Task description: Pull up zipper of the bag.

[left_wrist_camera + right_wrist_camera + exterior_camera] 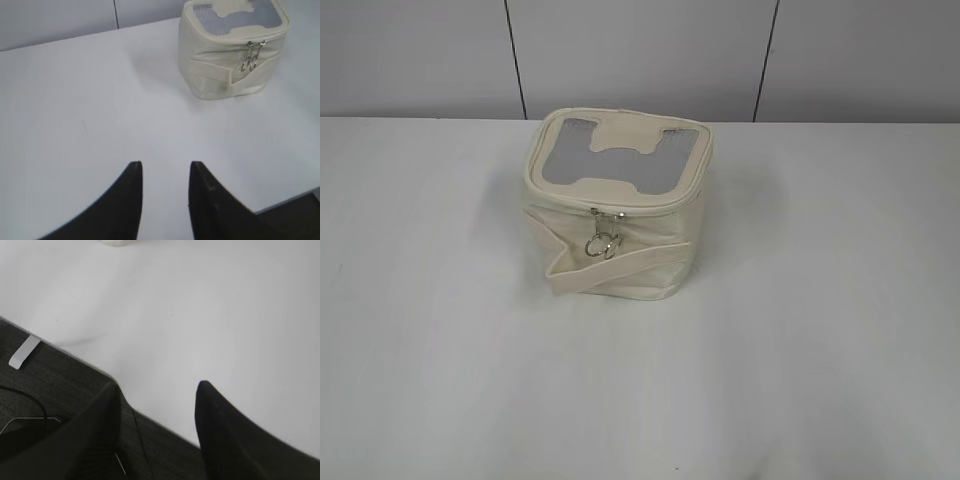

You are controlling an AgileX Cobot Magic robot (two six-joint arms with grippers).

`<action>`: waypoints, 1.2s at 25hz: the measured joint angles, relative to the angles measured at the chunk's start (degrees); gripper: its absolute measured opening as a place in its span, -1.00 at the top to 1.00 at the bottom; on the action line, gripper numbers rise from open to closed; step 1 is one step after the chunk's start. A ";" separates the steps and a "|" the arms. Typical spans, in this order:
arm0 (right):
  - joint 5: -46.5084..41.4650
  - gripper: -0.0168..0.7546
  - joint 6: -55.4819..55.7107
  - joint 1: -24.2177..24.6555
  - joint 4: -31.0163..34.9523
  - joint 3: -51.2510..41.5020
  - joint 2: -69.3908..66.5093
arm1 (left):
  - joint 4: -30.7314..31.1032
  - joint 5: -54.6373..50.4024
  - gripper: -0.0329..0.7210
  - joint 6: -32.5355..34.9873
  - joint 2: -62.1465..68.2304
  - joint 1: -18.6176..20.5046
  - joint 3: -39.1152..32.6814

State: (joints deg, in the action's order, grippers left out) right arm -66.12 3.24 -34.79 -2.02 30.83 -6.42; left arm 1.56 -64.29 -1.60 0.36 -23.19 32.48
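Observation:
The cream-white bag stands on the white table near the back middle, its lid with grey window panels on top. The zipper runs round the lid edge, and its two silver ring pulls hang together at the front. The bag also shows in the left wrist view, with the pulls on its near side. My left gripper is open and empty, well short of the bag. My right gripper is open and empty over the table's front edge. Neither gripper shows in the exterior view.
A wide cream strap wraps the bag's front side. The white table stretches round the bag. Its front edge and dark floor with a cable show in the right wrist view. A grey panelled wall stands behind.

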 joint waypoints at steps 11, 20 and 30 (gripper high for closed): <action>5.91 -0.06 0.07 0.00 -0.98 -2.22 1.57 | -1.56 3.80 0.29 0.12 0.00 0.00 -1.76; 5.94 -0.06 0.07 8.93 -0.98 -2.22 2.33 | -1.56 3.85 0.29 0.12 -0.22 6.97 -1.78; 6.13 -0.06 0.07 25.56 -1.05 -2.26 6.88 | -1.56 3.98 0.29 0.12 -0.71 17.97 -1.89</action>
State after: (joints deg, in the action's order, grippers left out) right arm -60.00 3.30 -9.22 -3.08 28.57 0.46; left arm 0.00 -60.31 -1.49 -0.35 -5.22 30.60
